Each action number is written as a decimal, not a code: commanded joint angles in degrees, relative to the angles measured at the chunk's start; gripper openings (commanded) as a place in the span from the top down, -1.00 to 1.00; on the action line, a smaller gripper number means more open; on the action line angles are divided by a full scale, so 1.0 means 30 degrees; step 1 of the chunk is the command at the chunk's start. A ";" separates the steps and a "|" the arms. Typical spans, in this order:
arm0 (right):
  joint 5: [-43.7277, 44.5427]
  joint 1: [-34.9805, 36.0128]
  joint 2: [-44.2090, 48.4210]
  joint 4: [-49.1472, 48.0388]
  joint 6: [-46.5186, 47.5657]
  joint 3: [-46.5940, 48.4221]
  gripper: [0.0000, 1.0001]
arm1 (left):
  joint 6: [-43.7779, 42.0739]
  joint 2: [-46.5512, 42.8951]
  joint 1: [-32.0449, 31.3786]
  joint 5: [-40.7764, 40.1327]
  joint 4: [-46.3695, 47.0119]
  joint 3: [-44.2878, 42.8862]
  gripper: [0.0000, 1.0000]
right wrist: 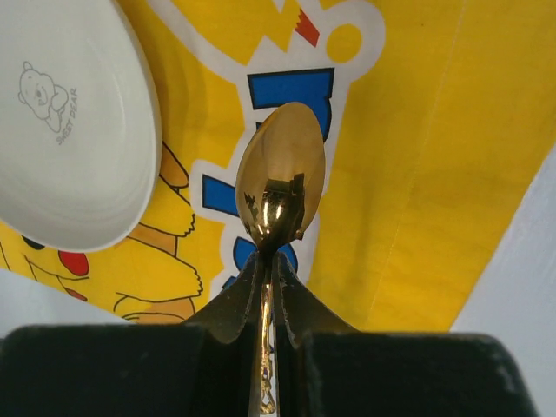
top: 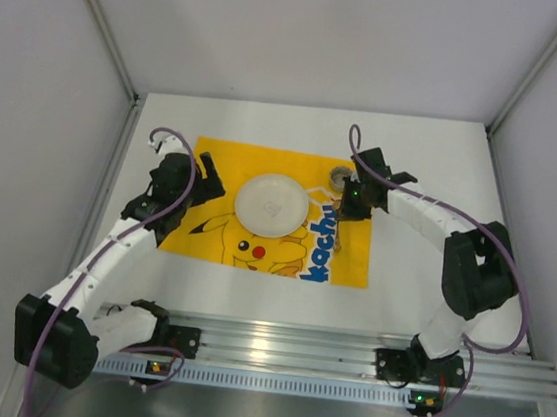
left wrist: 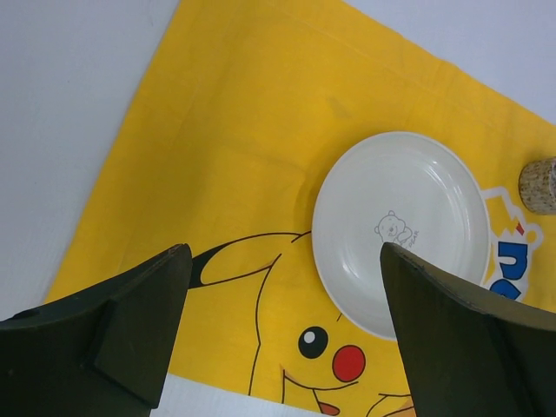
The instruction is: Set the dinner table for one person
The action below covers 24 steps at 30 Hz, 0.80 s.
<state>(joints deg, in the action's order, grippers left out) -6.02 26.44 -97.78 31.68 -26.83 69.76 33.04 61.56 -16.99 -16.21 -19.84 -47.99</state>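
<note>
Right gripper (right wrist: 268, 262) clenched on gold spoon (right wrist: 280, 165) above dinner table (top: 398, 283), left gripper (left wrist: 282, 254) released

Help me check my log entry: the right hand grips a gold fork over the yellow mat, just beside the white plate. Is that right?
Not quite: it is a gold spoon, not a fork. The right wrist view shows its oval bowl sticking out of the shut right hand, over the yellow mat, beside the white plate.

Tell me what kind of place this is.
Probably a robot lab cell, not a home: two arms bolted to a metal rail, plain white walls boxing in the table, and a staged setting of one plate on a cartoon mat.
</note>
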 commanded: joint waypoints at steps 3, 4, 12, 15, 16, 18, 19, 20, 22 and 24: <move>-0.1128 0.0123 -0.0803 -0.2590 -0.0930 -0.0050 0.87 | -0.0494 -0.0891 0.0098 -0.0662 0.0342 -0.0147 -0.91; -0.1157 0.0153 -0.0980 -0.2650 -0.0959 0.0154 0.75 | -0.0495 -0.0891 0.0098 -0.0662 0.0342 -0.0118 -0.91; -0.0865 0.0065 -0.0838 -0.2622 -0.0872 0.0303 -0.43 | -0.0524 -0.0775 0.0127 -0.0779 0.0430 -0.0264 -0.91; -0.0105 -0.0548 0.0679 -0.2066 -0.0551 -0.0194 -0.42 | -0.0583 -0.0745 0.0127 -0.0779 0.0488 -0.0323 -0.91; 0.0159 -0.0869 0.1210 -0.1861 -0.0433 -0.0631 -0.43 | -0.0554 -0.0716 0.0127 -0.0750 0.0489 -0.0323 -0.91; 0.1125 -0.2244 0.2821 -0.1042 -0.0228 -0.1566 -0.43 | -0.0495 -0.0686 0.0127 -0.0604 0.0576 -0.0264 -0.91; 0.1360 -0.2830 0.3378 -0.0778 -0.0198 -0.1978 -0.42 | -0.0466 -0.0686 0.0127 -0.0546 0.0635 -0.0235 -0.91; 0.1711 -0.4170 0.4456 -0.0282 -0.0139 -0.2389 -0.43 | -0.0465 -0.0686 0.0127 -0.0313 0.0751 -0.0119 -0.91; 0.2268 -0.5583 0.5342 0.0364 -0.0226 -0.3353 -0.42 | -0.0378 -0.0511 0.0127 0.0010 0.0986 0.0028 -0.91; 0.4954 -0.7313 0.6339 0.1622 -0.0662 -0.3739 -0.42 | -0.0319 -0.0336 0.0127 0.0537 0.1367 0.0175 -0.91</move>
<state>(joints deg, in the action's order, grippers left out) -1.26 9.82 -83.22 30.26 -28.16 60.64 32.40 60.12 -16.91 -16.71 -19.70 -47.97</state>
